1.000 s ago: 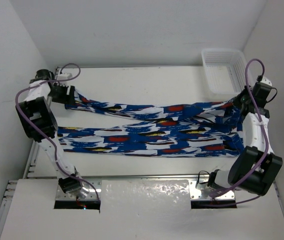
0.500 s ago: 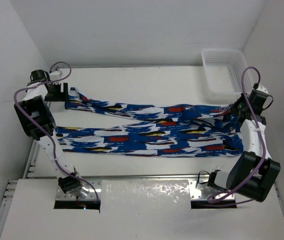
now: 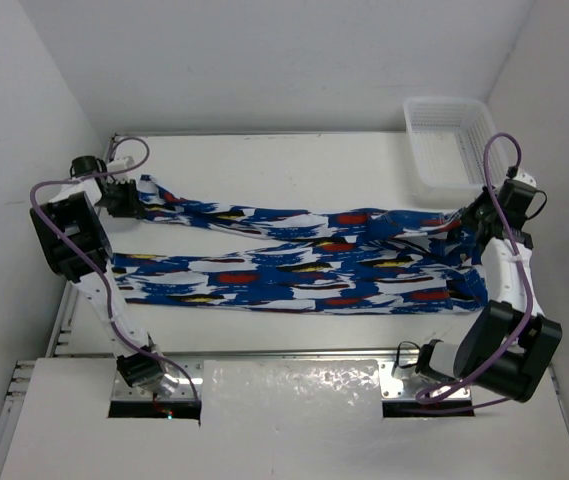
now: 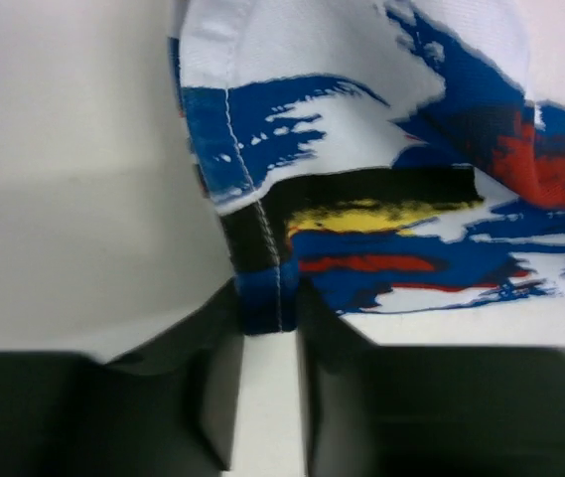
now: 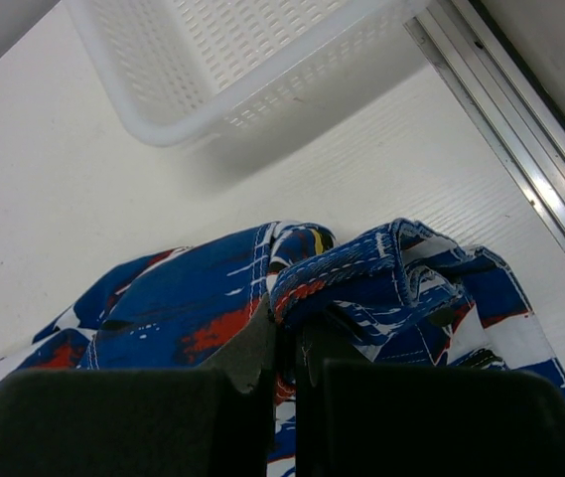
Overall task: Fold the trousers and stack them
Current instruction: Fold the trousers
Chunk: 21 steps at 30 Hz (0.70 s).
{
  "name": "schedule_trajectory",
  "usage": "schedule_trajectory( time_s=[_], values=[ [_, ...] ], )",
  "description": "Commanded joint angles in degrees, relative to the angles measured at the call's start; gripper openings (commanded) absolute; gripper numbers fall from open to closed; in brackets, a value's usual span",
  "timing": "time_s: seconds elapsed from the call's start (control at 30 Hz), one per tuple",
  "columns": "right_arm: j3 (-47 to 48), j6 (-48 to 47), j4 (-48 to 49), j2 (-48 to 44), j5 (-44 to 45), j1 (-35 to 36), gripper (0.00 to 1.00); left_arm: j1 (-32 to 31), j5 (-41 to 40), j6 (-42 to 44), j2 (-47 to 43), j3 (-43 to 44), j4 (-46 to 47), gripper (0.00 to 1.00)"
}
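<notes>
Table (image 3: 264,160): the trousers (image 3: 294,265) lie spread lengthwise across it, legs toward my left. White basket (image 3: 413,140) in the far right corner. My left gripper (image 4: 267,323) pinches a leg hem, jaws narrow. My right gripper (image 5: 284,343) is clamped on the bunched waistband.

What my own cameras keep from me

From my left wrist, my left gripper (image 4: 267,333) is only two dark, blurred blocks cut off by the bottom edge, and the trousers (image 4: 361,189) run out past the top and right edges, so I see just one stitched edge of them. From my right wrist, my right gripper (image 5: 284,348) is cropped at the bottom too. The bunched cloth drops between its fingers, where the pinched part is hidden. The basket (image 5: 262,94) is cut by the top edge. From above, both grippers are too small and dark to read, and my right arm covers part of the cloth's right end.
</notes>
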Motion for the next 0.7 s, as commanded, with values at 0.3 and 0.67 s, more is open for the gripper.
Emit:
schedule_trajectory(
  time_s=[0.3,0.67],
  values=[
    [9.00,-1.85,-0.84,0.81,0.79,0.45,0.00,6.35,9.95,0.91,-4.44,16.31,-14.07,0.00],
    [13.32,-1.06,-7.34,-1.82,6.06,-0.16,0.00,17.07,2.84,14.78,-8.74,32.52,-35.80,0.00]
  ],
)
